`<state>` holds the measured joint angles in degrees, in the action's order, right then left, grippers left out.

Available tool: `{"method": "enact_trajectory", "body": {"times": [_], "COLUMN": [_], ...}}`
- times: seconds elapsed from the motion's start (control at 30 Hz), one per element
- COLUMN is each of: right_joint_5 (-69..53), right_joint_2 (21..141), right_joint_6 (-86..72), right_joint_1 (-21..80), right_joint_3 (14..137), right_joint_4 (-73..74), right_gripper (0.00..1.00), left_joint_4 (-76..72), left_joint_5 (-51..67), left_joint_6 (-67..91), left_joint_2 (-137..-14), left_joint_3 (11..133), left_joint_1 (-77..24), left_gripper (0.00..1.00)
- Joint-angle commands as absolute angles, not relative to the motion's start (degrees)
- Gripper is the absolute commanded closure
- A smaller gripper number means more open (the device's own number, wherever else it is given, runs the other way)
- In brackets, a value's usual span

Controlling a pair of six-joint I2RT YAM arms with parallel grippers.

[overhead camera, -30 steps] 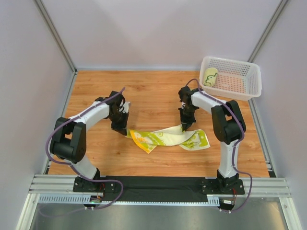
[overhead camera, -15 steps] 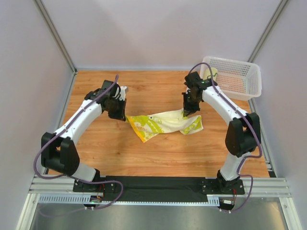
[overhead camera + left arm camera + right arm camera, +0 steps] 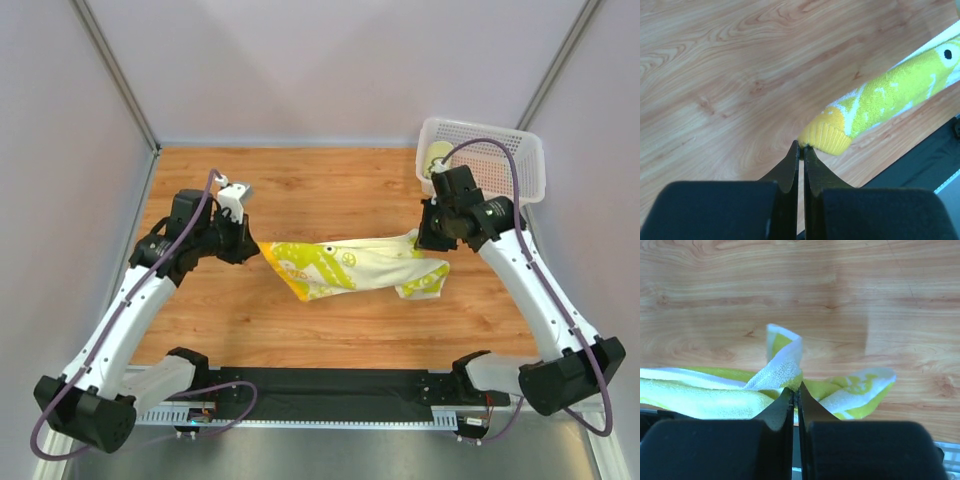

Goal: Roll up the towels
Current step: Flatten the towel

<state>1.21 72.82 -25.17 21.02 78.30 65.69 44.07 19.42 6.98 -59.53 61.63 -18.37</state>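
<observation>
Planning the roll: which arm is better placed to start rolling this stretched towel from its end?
Probably left: the left tool pinches the towel at its yellow end band; the right tool grips farther in, a flap hanging past it.

Two white-and-black arms reach forward from the near edge. The left arm (image 3: 125, 320) slants up the left side and the right arm (image 3: 545, 300) up the right side, with both wrists bent inward. The left gripper (image 3: 252, 246) and right gripper (image 3: 424, 238) face each other, well apart, each with its jaws pinched tight on one end of the same towel (image 3: 345, 265).
</observation>
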Motion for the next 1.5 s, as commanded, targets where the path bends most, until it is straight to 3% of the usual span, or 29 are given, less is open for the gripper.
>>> {"method": "enact_trajectory", "body": {"times": [0.0, 0.23, 0.3, 0.33, 0.37, 0.47, 0.5, 0.53, 0.67, 1.07, 1.27, 1.47], "right_joint_5": [6.7, 6.8, 4.7, 2.5, 1.1, 0.9, 0.9, 2.1, 2.3, -1.8, -1.1, -0.3], "right_joint_2": [74.2, 90.9, 97.1, 99.2, 103.1, 105.3, 105.3, 105.3, 107.3, 109.7, 107.7, 104.9], "right_joint_6": [-26.9, -25.0, -24.3, -24.2, -23.7, -23.6, -23.3, -22.7, -20.8, -20.1, -19.1, -18.5], "right_joint_1": [19.5, 18.2, 17.9, 17.9, 18.0, 18.2, 18.2, 18.0, 16.9, 10.6, 9.3, 9.1], "right_joint_3": [79.3, 88.2, 88.5, 90.4, 91.2, 92.3, 92.0, 91.8, 92.3, 94.5, 91.6, 89.0], "right_joint_4": [65.9, 64.3, 62.2, 62.6, 62.7, 62.8, 62.3, 62.1, 61.6, 62.4, 63.4, 63.8], "right_gripper": [1.0, 1.0, 0.98, 0.85, 0.52, 0.08, 0.04, 0.01, 0.0, 0.0, 0.0, 0.0], "left_joint_4": [40.3, 41.1, 39.3, 39.4, 39.9, 44.1, 43.9, 43.5, 42.8, 37.8, 38.7, 43.7], "left_joint_5": [18.5, 20.1, 17.9, 17.7, 17.6, 15.9, 16.0, 16.6, 20.9, 26.1, 21.5, 9.0], "left_joint_6": [4.0, 4.0, 5.0, 5.5, 5.9, 6.0, 6.8, 7.4, 9.4, 13.5, 13.7, 13.3], "left_joint_2": [-58.5, -74.2, -80.3, -82.6, -87.1, -91.1, -90.8, -90.1, -87.7, -94.9, -102.6, -111.1], "left_joint_3": [59.4, 63.0, 64.2, 65.2, 67.7, 71.8, 71.8, 71.5, 69.5, 64.2, 70.9, 79.9], "left_joint_1": [-18.1, -17.8, -17.7, -17.0, -16.5, -15.9, -15.9, -15.9, -18.4, -35.9, -40.5, -44.4], "left_gripper": [1.0, 1.0, 0.74, 0.6, 0.54, 0.48, 0.4, 0.38, 0.29, 0.29, 0.28, 0.26]}}
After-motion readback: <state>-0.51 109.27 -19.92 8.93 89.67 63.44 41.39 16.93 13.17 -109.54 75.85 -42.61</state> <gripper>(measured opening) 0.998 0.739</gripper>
